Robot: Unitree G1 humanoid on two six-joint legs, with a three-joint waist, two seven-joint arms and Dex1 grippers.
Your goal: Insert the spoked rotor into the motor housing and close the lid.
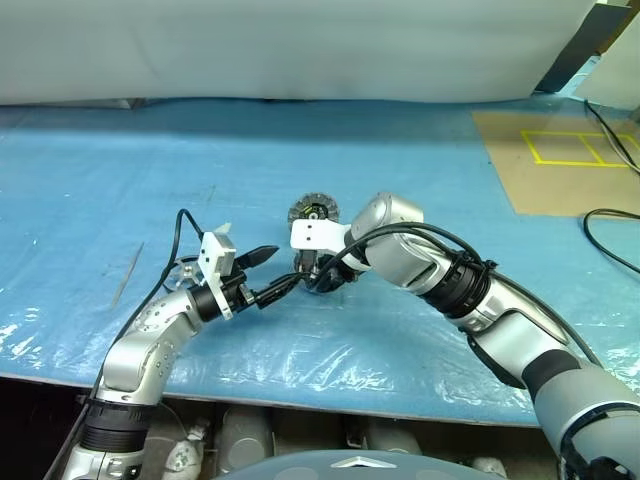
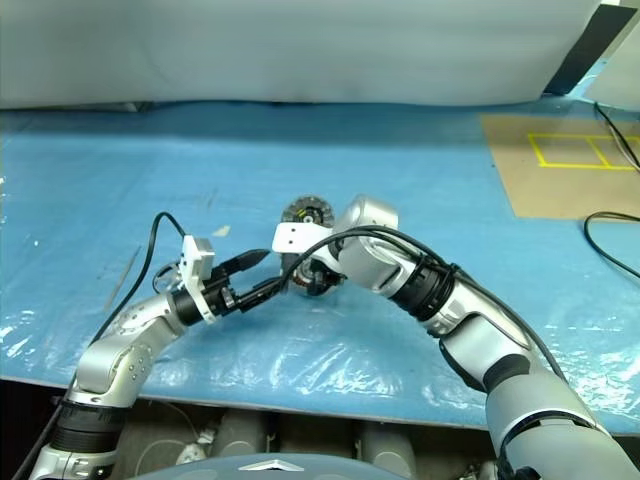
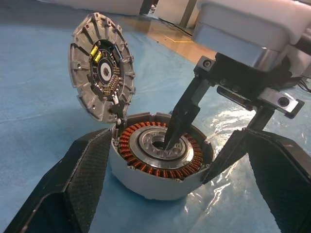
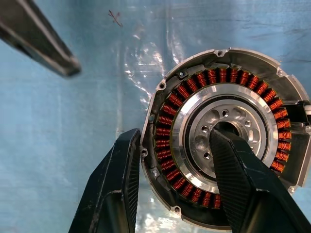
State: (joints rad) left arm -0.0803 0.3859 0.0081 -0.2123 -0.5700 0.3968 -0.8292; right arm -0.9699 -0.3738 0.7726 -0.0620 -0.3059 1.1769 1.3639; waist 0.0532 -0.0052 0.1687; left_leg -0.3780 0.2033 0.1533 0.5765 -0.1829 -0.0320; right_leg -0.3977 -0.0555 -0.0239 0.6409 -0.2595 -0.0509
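Observation:
The motor housing (image 3: 146, 183) sits on the blue sheet, its copper windings ringing the silver hub that lies inside it. Its lid (image 3: 102, 73) stands hinged open, upright at the far rim (image 1: 313, 210). My right gripper (image 4: 175, 133) points steeply down over the housing with its jaws apart. One of its fingers (image 3: 182, 116) has its tip in the hub's centre hole and the other stands outside the wall. My left gripper (image 1: 285, 266) is level and open wide. Its fingers (image 3: 73, 184) flank the housing's near side without touching it.
The table is covered in blue plastic sheet (image 1: 150, 170). A brown board with yellow tape lines (image 1: 560, 160) lies at the back right, and a black cable (image 1: 612, 245) loops beside it. The table's front edge (image 1: 300, 400) runs just below my arms.

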